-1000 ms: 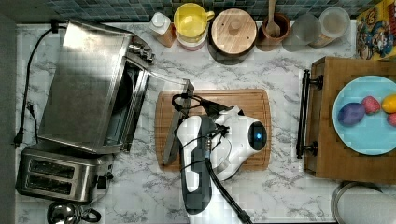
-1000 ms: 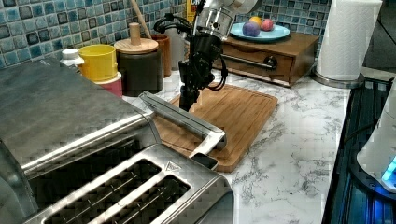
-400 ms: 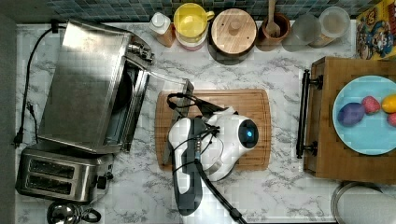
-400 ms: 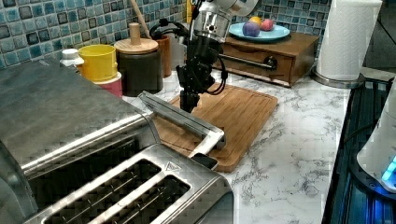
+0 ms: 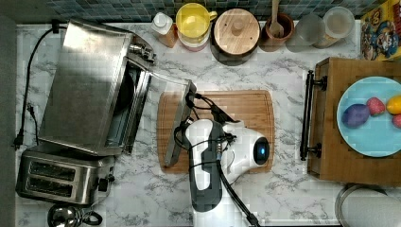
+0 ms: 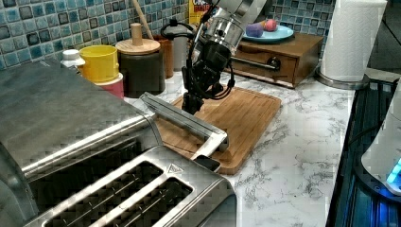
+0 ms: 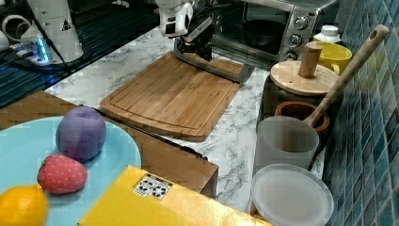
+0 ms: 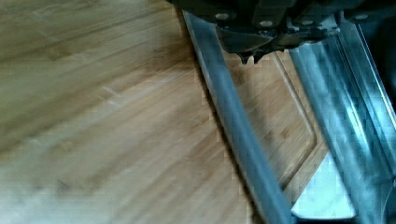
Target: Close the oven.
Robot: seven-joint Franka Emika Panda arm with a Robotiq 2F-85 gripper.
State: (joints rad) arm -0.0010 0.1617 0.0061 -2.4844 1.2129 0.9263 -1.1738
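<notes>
The oven (image 5: 85, 85) sat on the tabletop (image 5: 283, 198) just beside the cutting board (image 5: 236, 109). Its glass door (image 5: 165, 92) was dropped open, so that the bar handle (image 6: 184, 120) hung over the board's near edge. In the last second the arm had swung its wrist round above the board and let the gripper (image 6: 192, 100) sink a little. The gripper came down at about the middle of the handle, low over the board and right up against the bar. From the wrist camera the fingers (image 8: 247, 57) looked drawn together with nothing between them, their tips poking into the gap between the bar and the door frame. The door itself hadn't budged as far as I could see. It lay at much the same shallow angle over the board as a second before. So to my eye the closing had not started, and the shift was only the arm getting into place. With the tips tucked by the bar, I reckoned the next thing needed was a lift and a push away from the board, towards the oven's mouth, to swing the door up on its hinge.
</notes>
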